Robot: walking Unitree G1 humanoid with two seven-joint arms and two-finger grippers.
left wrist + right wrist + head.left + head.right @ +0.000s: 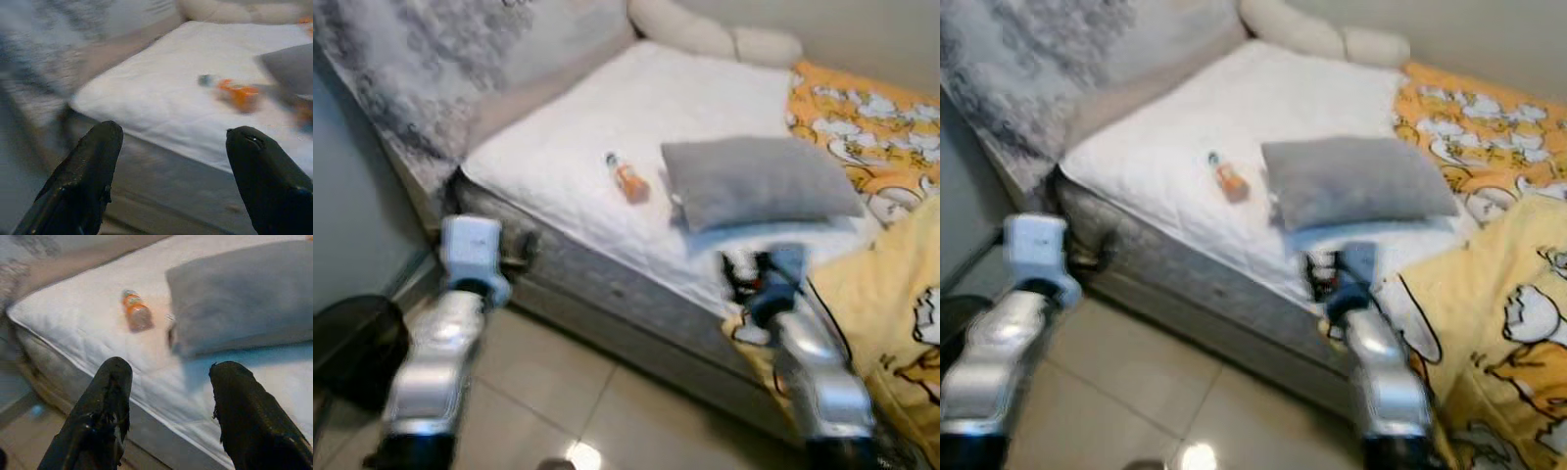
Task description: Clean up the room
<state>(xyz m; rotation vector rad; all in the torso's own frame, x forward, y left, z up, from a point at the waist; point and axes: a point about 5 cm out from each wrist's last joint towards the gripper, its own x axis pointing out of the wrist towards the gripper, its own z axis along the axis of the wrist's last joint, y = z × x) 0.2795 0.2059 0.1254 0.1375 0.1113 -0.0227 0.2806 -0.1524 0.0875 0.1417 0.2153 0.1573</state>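
Note:
A small orange bottle [627,179] lies on its side on the white mattress [607,127], just left of a grey pillow [756,179]. My left gripper [173,142] is open, held in front of the mattress's near left corner, well short of the bottle [234,93]. My right gripper [168,377] is also open, hovering by the bed's front edge below the pillow [244,293], with the bottle [135,313] ahead of it. Nothing is between either pair of fingers.
A yellow cartoon-print blanket [881,323] drapes over the bed's right side and front. Cream pillows [715,34] lie at the head. A patterned grey headboard or cover [421,69] stands left. A black round object [357,348] sits on the tiled floor [558,392].

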